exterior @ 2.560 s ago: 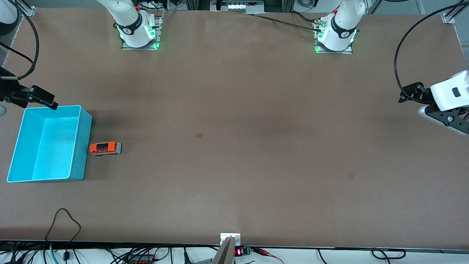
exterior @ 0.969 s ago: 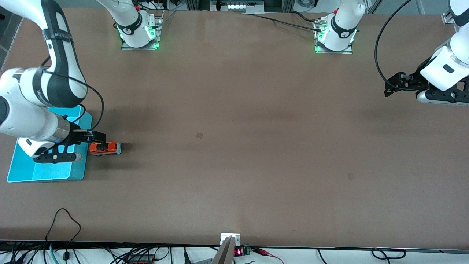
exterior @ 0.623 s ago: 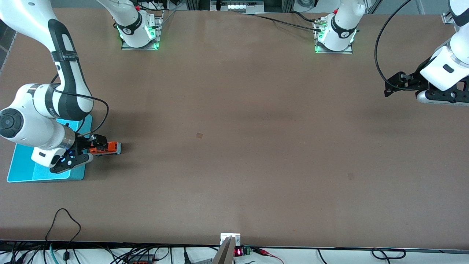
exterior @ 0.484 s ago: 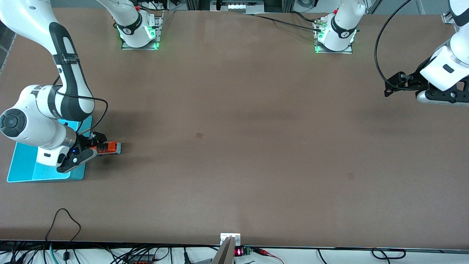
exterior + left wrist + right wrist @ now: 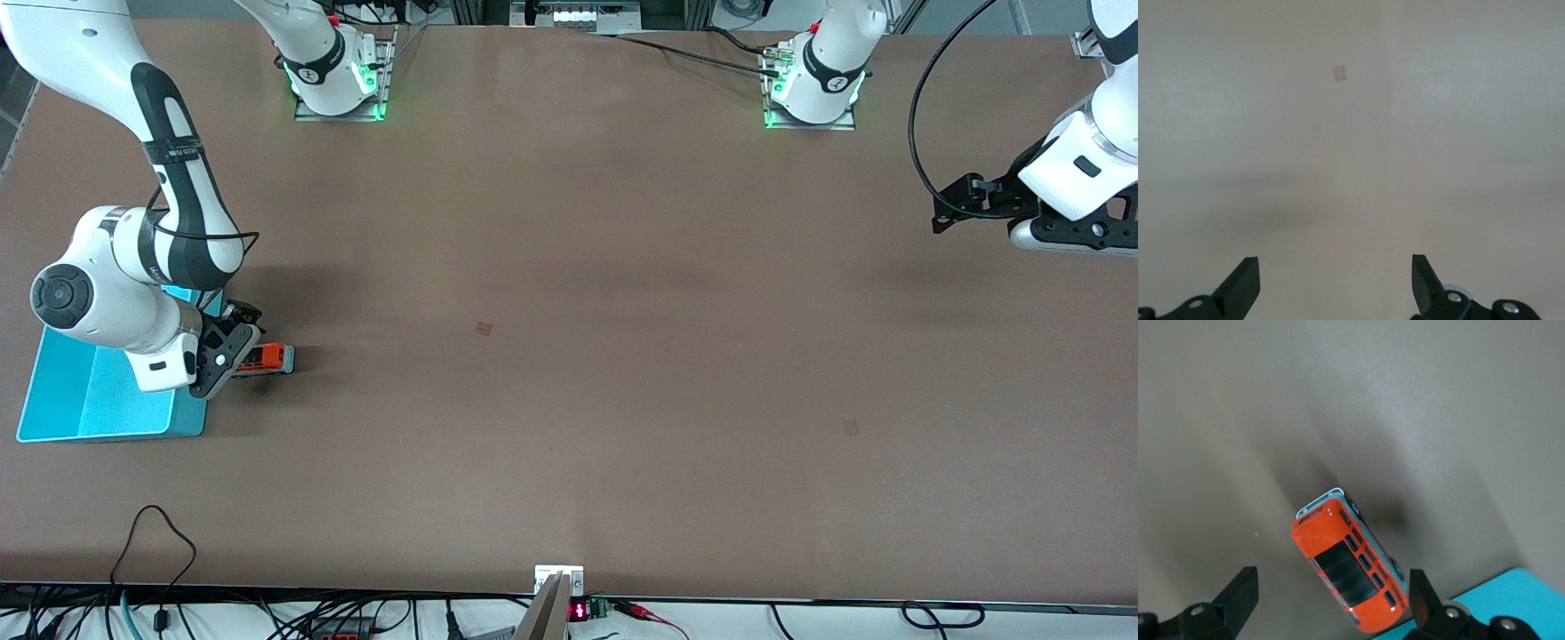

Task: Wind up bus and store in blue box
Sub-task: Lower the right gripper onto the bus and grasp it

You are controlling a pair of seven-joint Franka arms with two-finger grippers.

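**Operator:** Where do the pincers stand, and where is the bus?

**Manual:** The right pincer (image 5: 233, 348) is spread wide and grips nothing. In the right wrist view the bus (image 5: 1351, 573) stands on its wheels on the surface (image 5: 569, 356), between the two fingers (image 5: 1239, 593) but skewed to them, with one end closest to the pincer and close to one finger. The box (image 5: 53, 391) lies just beside the bus, partly under the right arm. The left pincer (image 5: 956, 209) is also spread and empty; that arm waits over the surface at its own end.

**Operator:** What can fail from here?

**Manual:** Three faults are likely.
1. Skewed closure. If you close without squaring the pincer to the bus, one finger will probably meet a corner first and spin or push the bus away.
2. Rolling. The bus rests on free wheels; any sideways nudge during descent may send it off or against the box wall.
3. Box contact. The pincer works close to the box wall; a low approach may strike or shift the box.

Align first, then descend, then close.
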